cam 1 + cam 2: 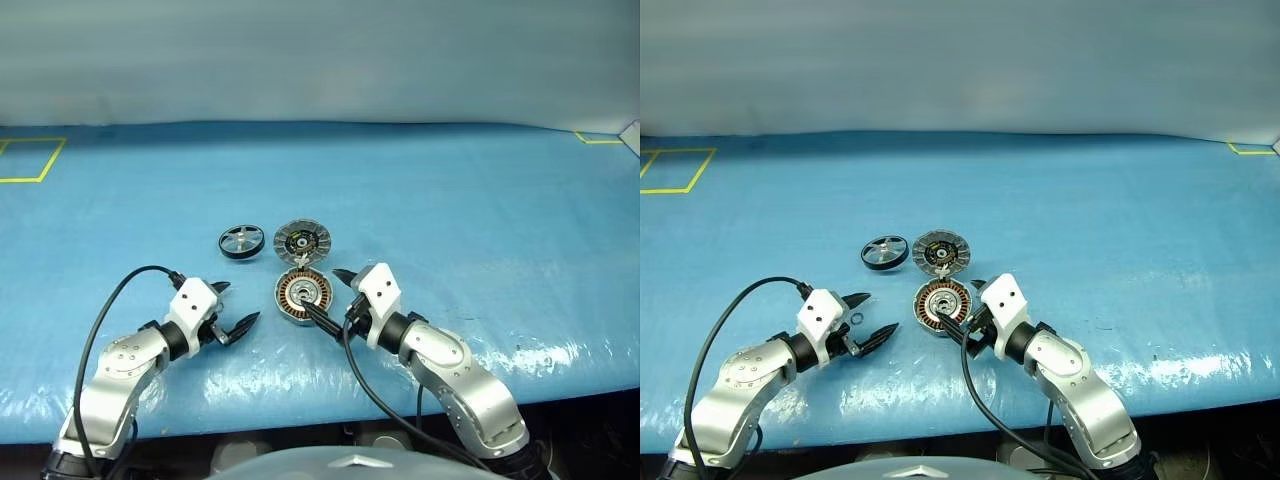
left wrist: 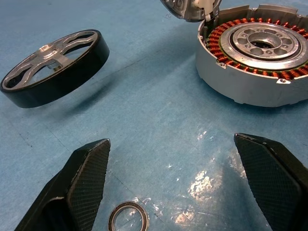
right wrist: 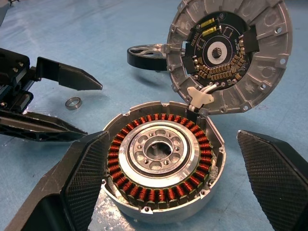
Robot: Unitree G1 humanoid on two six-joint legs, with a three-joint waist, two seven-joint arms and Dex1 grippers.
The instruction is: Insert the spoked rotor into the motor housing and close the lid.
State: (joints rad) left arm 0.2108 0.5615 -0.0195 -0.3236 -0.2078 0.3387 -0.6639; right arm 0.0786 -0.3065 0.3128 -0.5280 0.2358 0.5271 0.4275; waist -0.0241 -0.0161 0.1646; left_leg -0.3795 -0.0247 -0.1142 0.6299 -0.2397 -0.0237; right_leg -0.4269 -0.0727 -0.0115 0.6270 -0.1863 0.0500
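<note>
From the head, the motor housing sits on the blue table with its lid flipped open just behind it and the spoked rotor left of the lid; the left tool waits left of the housing, the right tool at its right edge, both with fingers apart and empty. The left wrist view shows a small ring on the table between that tool's fingers, short of the housing. The right wrist view shows the housing's copper windings between the spread right fingers.
</note>
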